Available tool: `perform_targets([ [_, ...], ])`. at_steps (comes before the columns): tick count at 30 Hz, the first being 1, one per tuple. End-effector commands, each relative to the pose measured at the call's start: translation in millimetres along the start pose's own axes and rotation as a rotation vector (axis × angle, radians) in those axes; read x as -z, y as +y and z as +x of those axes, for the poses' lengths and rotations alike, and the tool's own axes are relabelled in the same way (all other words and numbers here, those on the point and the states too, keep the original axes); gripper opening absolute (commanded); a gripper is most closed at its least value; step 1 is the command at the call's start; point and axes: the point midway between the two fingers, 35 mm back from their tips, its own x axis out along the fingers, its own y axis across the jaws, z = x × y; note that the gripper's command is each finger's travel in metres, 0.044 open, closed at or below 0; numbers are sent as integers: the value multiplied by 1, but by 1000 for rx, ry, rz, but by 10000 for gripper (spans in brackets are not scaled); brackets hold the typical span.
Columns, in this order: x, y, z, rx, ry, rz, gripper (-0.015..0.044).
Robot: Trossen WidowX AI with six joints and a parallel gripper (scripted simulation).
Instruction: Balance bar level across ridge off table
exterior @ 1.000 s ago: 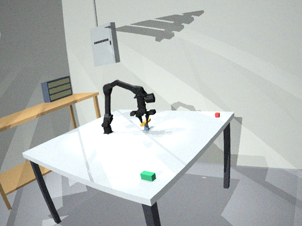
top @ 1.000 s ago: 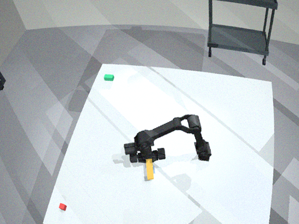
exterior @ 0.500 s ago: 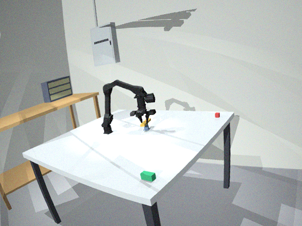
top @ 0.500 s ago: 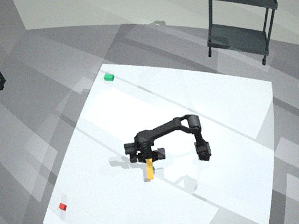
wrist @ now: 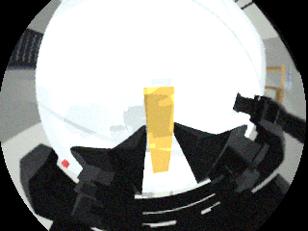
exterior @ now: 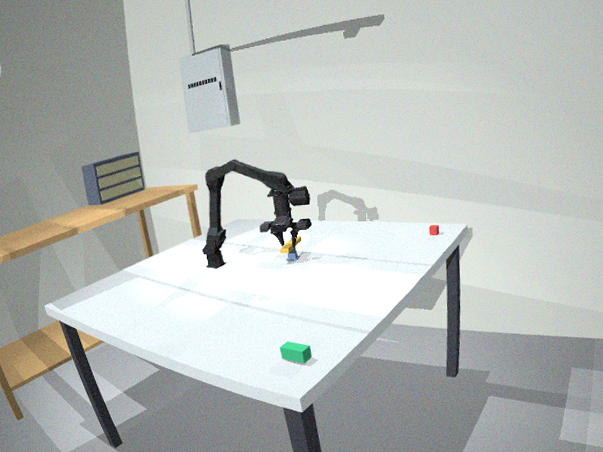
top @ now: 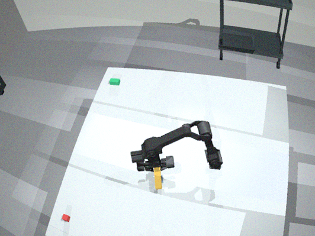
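Note:
The yellow-orange bar [top: 158, 179] [exterior: 285, 249] [wrist: 160, 108] lies over the small blue ridge [top: 162, 178] [exterior: 292, 256], which shows below it in the exterior view. The bar is clear of the table and looks roughly level; a slight tilt would be hard to see. The contact between bar and ridge is too small to make out. My gripper [exterior: 288, 246] [wrist: 159, 126] points down over the bar, one fingertip against each long side. It is closed on the bar. In the top view the gripper body hides its fingertips and the bar's far end.
A green block [top: 114, 82] [exterior: 295, 352] lies near one table corner. A red cube [top: 66, 217] [exterior: 434, 230] [wrist: 64, 164] lies near another corner. The arm's base [top: 214, 160] [exterior: 215, 257] stands on the white table [top: 178, 91] [exterior: 218, 320]. The arm arches over from it.

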Motion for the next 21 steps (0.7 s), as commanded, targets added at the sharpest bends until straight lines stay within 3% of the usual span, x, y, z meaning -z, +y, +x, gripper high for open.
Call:
perform_targets([
  [1,0,0,0,0,0,0,185],
  [8,0,0,0,0,0,0,185],
  [17,0,0,0,0,0,0,421],
  [21,0,0,-2,0,0,0,440],
])
